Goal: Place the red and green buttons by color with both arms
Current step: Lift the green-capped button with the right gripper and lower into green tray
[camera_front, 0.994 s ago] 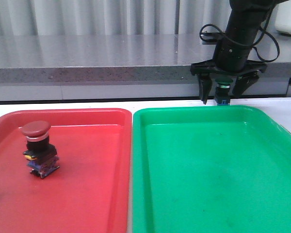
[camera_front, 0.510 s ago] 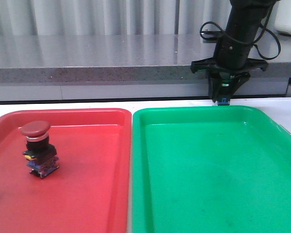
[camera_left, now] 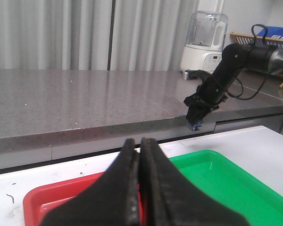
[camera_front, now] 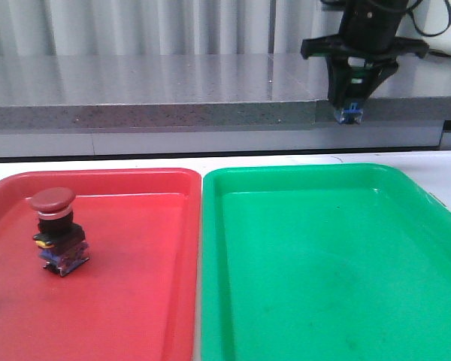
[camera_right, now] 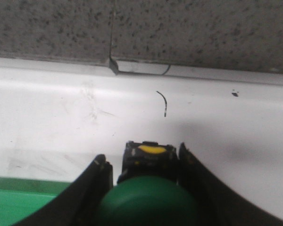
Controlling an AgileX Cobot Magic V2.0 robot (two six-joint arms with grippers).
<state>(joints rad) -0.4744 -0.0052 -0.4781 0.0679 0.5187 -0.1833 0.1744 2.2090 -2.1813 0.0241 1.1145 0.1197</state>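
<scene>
Right claw: the black two-fingered right claw [camera_front: 351,94] is hanging high above the far edge of the flat green plastic tray [camera_front: 406,301], its jaws clamping the green mushroom-cap push-button [camera_right: 146,205].
Green button: it is sitting between the claw's fingers with its blue base pointing down; in the right wrist view its cap is filling the gap between the jaws.
Key relation: the green tray is lying below the held button and nearer the robot, so the drop point appears to be down and back toward the robot. The button's long axis is running roughly vertical, though the front view is too small to be sure.
Left claw: the black left claw [camera_left: 140,181] is pressing its fingers together on nothing, pointing over the near rim of the flat red plastic tray [camera_front: 135,301].
Red button: the dark red mushroom-cap push-button [camera_front: 54,229] is standing upright in the red tray, toward its left side.
Nearer arm: the right arm is the one serving the green tray.
Worktop: the white worktop [camera_front: 447,169] is carrying both trays side by side.
</scene>
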